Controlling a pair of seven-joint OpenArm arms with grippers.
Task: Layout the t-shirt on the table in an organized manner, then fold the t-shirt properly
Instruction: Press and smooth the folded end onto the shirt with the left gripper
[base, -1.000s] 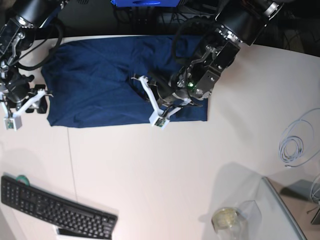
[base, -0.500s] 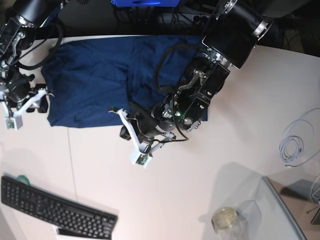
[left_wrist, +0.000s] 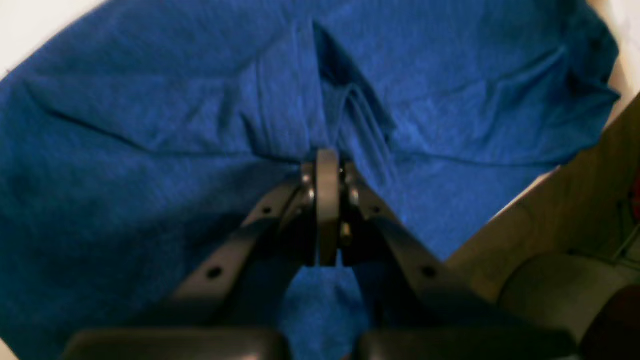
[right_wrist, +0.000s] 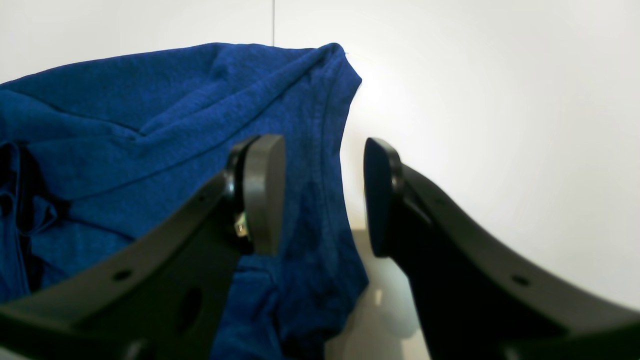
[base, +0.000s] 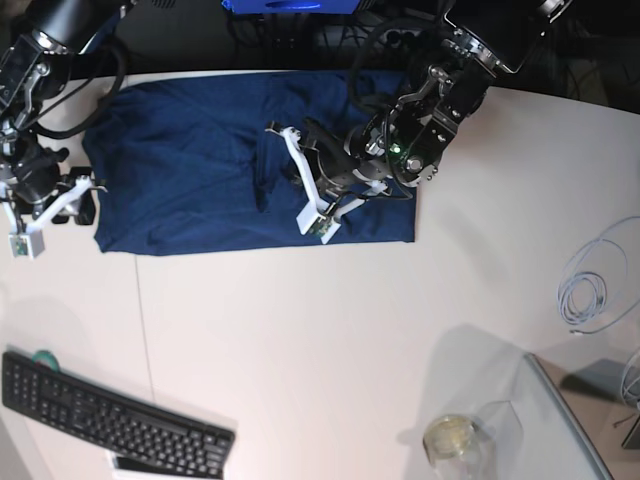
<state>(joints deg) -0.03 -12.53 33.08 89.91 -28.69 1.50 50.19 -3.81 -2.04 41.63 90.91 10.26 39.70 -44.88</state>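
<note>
The dark navy t-shirt (base: 190, 160) lies spread along the far side of the white table (base: 350, 340), with a crease near its middle. My left gripper (base: 275, 180) is over the shirt's middle right. In the left wrist view the left gripper (left_wrist: 327, 160) is shut, and folds of the t-shirt (left_wrist: 150, 125) gather at its fingertips. My right gripper (base: 82, 205) is at the shirt's left edge. In the right wrist view the right gripper (right_wrist: 322, 195) is open astride the hem of the t-shirt (right_wrist: 150, 125), one finger over cloth and one over bare table.
A black keyboard (base: 110, 420) lies at the front left. At the front right stand a glass jar (base: 455, 440) and a clear tray (base: 570, 420). A coiled white cable (base: 590, 290) lies at the right. A thin seam (base: 140, 310) crosses the tabletop.
Half a second ago the left gripper was out over the bare table in front of the shirt. It is now back over the shirt's middle right. The right arm has not moved.
</note>
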